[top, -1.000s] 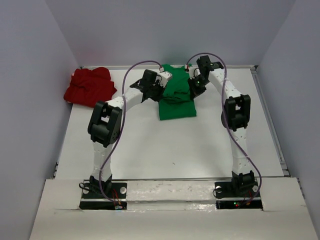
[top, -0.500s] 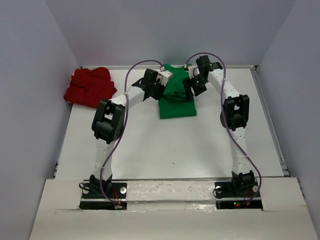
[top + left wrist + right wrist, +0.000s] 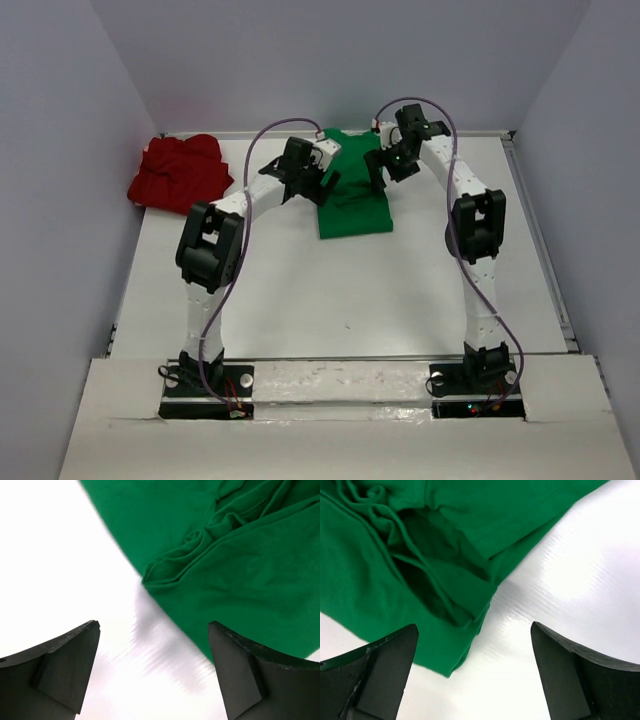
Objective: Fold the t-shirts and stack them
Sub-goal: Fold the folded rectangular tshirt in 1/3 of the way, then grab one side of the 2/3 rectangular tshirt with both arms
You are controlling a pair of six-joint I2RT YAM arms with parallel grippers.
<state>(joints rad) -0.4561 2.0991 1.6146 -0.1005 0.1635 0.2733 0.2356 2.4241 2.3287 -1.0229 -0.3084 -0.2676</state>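
The green t-shirt [image 3: 356, 204] lies folded at the back centre of the table, with rumpled folds across its middle. My left gripper [image 3: 326, 182] hovers at its left edge, jaws wide apart and empty; in the left wrist view the left gripper [image 3: 154, 626] stands over bare table beside the green t-shirt [image 3: 240, 565]. My right gripper [image 3: 381, 170] is at the shirt's right edge, also open and empty. In the right wrist view the right gripper [image 3: 474, 627] is just off a folded corner of the green t-shirt [image 3: 380, 585]. The red t-shirt [image 3: 180, 172] lies bunched at the back left.
The white table [image 3: 300, 290] is enclosed by pale walls at the back and sides. A raised rail [image 3: 545, 250] runs along its right edge. Both arm bases sit at the near edge.
Both grippers were shut on the green t-shirt's edges and have opened, letting the cloth go. The right gripper has drawn slightly back and up.
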